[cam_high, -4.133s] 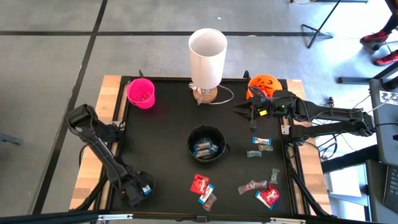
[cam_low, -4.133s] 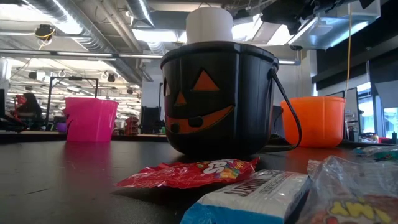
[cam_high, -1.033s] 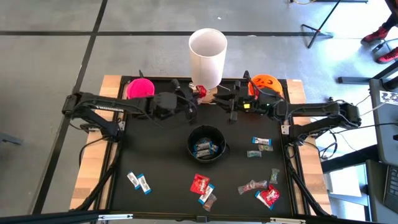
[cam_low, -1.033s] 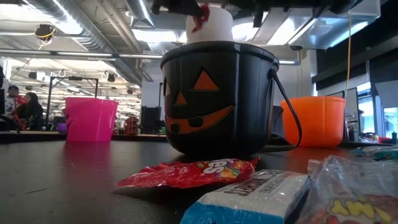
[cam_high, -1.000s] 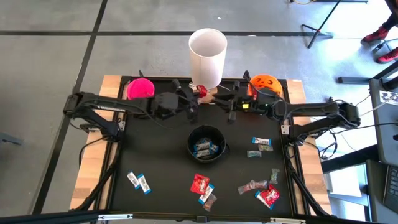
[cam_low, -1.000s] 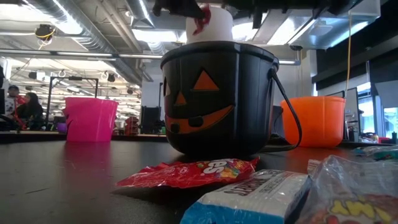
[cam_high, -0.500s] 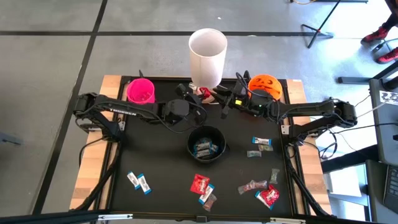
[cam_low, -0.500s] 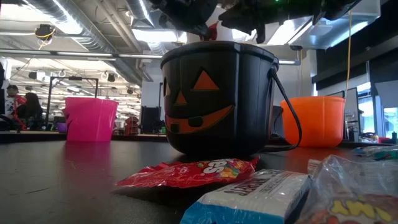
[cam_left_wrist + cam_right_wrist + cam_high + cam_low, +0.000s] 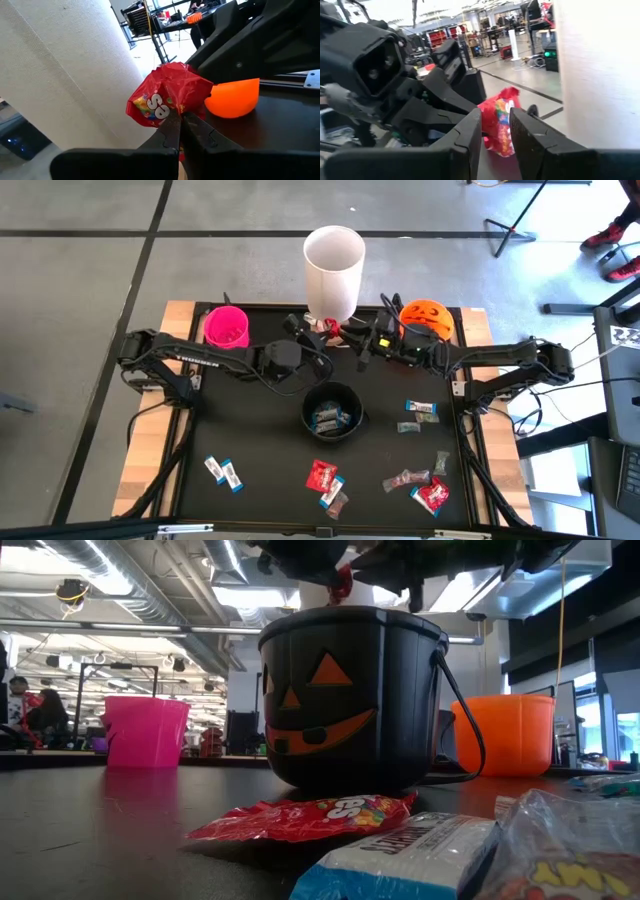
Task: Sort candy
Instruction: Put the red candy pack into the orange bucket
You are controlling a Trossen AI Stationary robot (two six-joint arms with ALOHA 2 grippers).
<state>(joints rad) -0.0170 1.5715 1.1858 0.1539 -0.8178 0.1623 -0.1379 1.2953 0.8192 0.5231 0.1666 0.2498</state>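
A red candy packet (image 9: 167, 97) hangs in the air over the table's far middle, beside the tall white cylinder (image 9: 333, 265). My left gripper (image 9: 179, 117) is shut on it and reaches in from the table's left (image 9: 318, 332). My right gripper (image 9: 495, 117) faces it from the right (image 9: 362, 342). It is open, one finger on either side of the packet (image 9: 499, 122). In the low view the packet (image 9: 343, 582) shows above the black pumpkin bucket (image 9: 350, 690). Other candy (image 9: 322, 475) lies on the near part of the table. My left gripper pinches the packet's crumpled near edge (image 9: 172, 112) between its two shut fingers. The fingers come roughly level from the table's left. The packet sticks out past the fingertips, lifted clear of the table. My right gripper's fingers (image 9: 470, 132) flank the packet; I cannot tell whether they touch it.
The black pumpkin bucket (image 9: 308, 412) at the table's middle holds blue-and-white bars. A pink cup (image 9: 227, 328) stands far left, an orange pumpkin bucket (image 9: 425, 315) far right. Loose candy lies near left (image 9: 223, 472), right of the bucket (image 9: 420, 409) and near right (image 9: 432, 495).
My left gripper has carried the red packet a little toward the table's right edge and down, turning as it went. My right gripper has rolled and edged toward it, so the two grippers now stand close together at the packet. The candy on the table has not moved.
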